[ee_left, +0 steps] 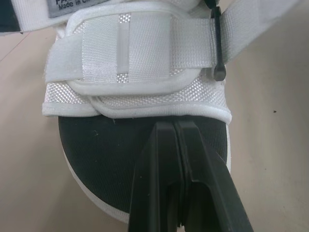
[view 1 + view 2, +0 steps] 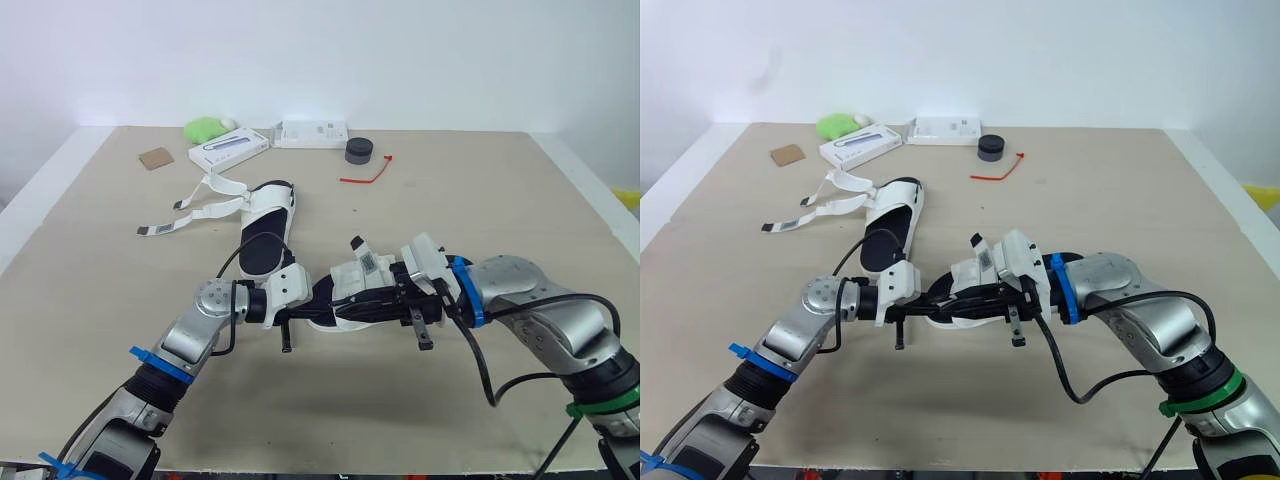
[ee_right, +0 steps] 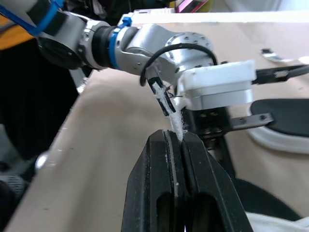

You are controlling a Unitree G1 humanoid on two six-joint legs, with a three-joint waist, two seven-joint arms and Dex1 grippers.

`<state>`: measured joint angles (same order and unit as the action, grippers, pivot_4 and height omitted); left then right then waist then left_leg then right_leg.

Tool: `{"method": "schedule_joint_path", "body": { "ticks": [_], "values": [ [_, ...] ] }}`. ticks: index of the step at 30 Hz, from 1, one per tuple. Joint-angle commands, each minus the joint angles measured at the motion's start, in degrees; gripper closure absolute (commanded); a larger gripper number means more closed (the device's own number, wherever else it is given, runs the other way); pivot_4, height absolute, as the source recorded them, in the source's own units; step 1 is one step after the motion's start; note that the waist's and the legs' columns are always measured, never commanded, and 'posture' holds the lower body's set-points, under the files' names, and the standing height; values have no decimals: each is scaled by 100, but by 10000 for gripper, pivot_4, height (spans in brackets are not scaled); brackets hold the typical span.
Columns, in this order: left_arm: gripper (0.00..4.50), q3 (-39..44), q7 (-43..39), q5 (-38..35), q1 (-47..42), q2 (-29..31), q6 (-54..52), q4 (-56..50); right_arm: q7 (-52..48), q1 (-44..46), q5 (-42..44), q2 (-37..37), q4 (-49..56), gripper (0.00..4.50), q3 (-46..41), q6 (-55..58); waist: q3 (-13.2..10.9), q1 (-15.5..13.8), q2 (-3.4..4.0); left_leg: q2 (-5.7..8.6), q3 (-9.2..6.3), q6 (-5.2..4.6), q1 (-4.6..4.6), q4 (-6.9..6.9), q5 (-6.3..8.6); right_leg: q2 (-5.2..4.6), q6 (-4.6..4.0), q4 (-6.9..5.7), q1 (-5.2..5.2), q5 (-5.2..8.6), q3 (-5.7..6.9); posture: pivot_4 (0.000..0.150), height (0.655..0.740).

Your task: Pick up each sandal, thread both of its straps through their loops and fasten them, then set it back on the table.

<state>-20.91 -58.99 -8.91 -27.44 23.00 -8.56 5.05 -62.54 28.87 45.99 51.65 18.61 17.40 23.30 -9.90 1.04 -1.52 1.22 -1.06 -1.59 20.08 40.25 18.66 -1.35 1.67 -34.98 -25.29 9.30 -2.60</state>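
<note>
Supporting surface: beige rectangular table [image 2: 480, 200]; the white webbing sandal with a black footbed [image 2: 352, 296] is held down on it, at its near middle.
Right arm [image 2: 540, 310]: comes in from the near right, bent at the elbow, with the forearm level and pointing at the held sandal.
Left arm [image 2: 190, 345]: rises from the near left, with the wrist turned toward the held sandal's other end.
Second sandal: a matching white sandal [image 2: 268, 225] flat on the table just beyond the held sandal, its straps loose and splayed.
Right gripper [image 3: 176, 137]: fingers clamped on a frayed white strap end [image 3: 177, 123] of the held sandal.
Left gripper [image 1: 175, 126]: fingers pressed together on the held sandal's footbed, with the tips just under the webbing band.
Small things: flat white box [image 2: 230, 150], black round puck [image 2: 359, 151] and red cable tie [image 2: 365, 175], all well beyond the held sandal.
</note>
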Motion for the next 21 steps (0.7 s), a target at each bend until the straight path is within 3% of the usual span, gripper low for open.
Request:
{"method": "schedule_joint_path", "body": {
  "ticks": [1,12,21],
  "values": [
    [45000,-200,87,348,148,41,-170,370,-326,-45,430,-126,704,43321,-487,140,0,0,0,0,-2,0,2,0,0,0,0,0,0,0,2,1500,7400],
    [45000,-206,79,347,153,40,-159,390,256,590,-272,-954,-262,43321,-797,837,0,8,0,2,-7,20,5,3,-11,4,2,-1,-1,-5,11,1500,7400],
    [45000,-195,113,322,188,58,-187,347,750,1190,-850,-1100,-1404,43321,-765,1802,1,13,2,1,-5,23,3,6,-17,7,-10,-2,1,-21,12,1500,7400]
  ]
}}
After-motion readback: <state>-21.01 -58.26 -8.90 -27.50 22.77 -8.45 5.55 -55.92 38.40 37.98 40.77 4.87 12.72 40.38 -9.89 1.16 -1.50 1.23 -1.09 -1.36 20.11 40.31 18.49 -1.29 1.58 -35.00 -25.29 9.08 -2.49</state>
